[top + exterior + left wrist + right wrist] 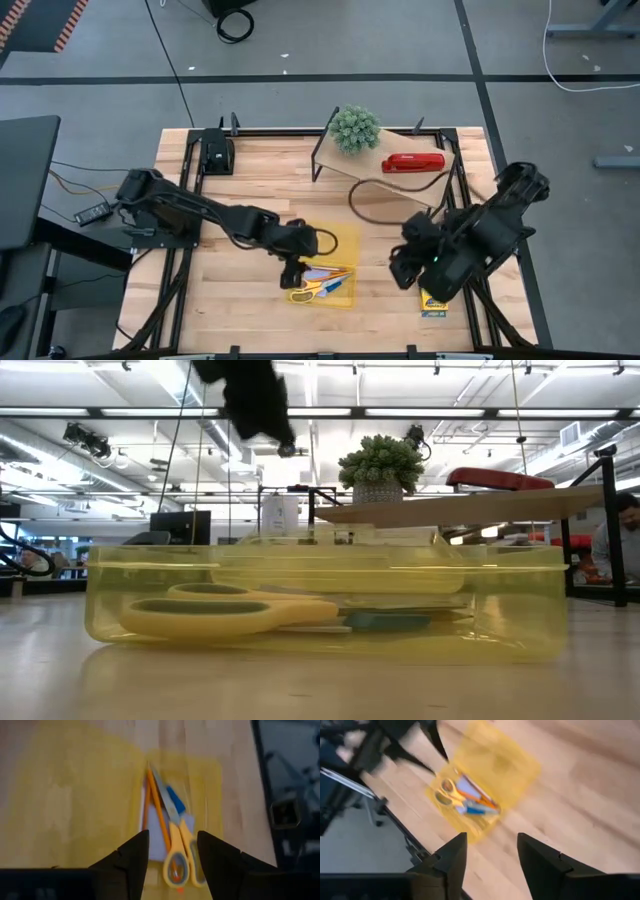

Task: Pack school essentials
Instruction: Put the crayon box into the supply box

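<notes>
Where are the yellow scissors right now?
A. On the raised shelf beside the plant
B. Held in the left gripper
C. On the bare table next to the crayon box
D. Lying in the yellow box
D: the scissors lie inside the yellow box beside the pencils, and the left gripper hovers above them, open and empty.

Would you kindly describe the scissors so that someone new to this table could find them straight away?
Start at the wooden table and find the translucent yellow case lying open near its front edge, under the left gripper. In the case's front half lie the scissors, beside orange pencils and a blue eraser. They alone have two yellow loop handles and metal blades.
</notes>
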`<state>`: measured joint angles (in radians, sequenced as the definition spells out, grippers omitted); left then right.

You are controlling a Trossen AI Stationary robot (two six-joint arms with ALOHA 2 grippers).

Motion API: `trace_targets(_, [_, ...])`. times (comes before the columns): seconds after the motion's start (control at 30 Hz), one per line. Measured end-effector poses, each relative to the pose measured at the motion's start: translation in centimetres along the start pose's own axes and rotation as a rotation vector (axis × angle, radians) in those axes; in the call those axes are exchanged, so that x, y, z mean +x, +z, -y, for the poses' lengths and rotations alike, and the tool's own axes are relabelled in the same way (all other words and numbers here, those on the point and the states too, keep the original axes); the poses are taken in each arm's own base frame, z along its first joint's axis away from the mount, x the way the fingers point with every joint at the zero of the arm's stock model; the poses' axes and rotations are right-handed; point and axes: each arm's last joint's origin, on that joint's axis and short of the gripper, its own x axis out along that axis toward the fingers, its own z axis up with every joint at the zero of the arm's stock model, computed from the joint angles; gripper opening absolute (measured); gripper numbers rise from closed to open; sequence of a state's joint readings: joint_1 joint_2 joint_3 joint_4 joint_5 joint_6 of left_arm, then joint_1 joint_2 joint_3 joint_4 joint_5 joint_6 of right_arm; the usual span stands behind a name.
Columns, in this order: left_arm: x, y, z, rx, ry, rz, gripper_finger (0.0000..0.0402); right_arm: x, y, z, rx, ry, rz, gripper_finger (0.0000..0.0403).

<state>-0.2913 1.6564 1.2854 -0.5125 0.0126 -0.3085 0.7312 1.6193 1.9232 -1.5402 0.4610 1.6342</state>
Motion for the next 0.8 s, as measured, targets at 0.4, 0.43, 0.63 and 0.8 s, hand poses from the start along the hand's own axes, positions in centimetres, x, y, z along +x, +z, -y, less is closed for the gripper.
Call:
trace_targets(0.4, [-7.0, 2.3, -1.4, -0.105, 0.127, 0.323, 0.0173, 3.2, -5.2, -2.1, 0.247, -0.111, -0.042, 0.0202])
trace_targets(0.43, [-7.5, 2.4, -1.5, -0.113, 0.138, 0.340, 0.0174, 3.6, -5.8, -2.3, 0.266, -0.123, -0.041, 0.0199])
trace_targets(0.63, [-9.6, 2.6, -1.7, -0.163, 0.148, 0.425, 0.0172, 6.4, -8.3, -3.0, 0.323, -0.273, -0.110, 0.0193])
trace_targets(0.8, [-11.2, 2.2, -1.7, -0.166, 0.146, 0.436, 0.0174, 8.5, -8.9, -2.3, 0.324, -0.384, -0.170, 0.0212])
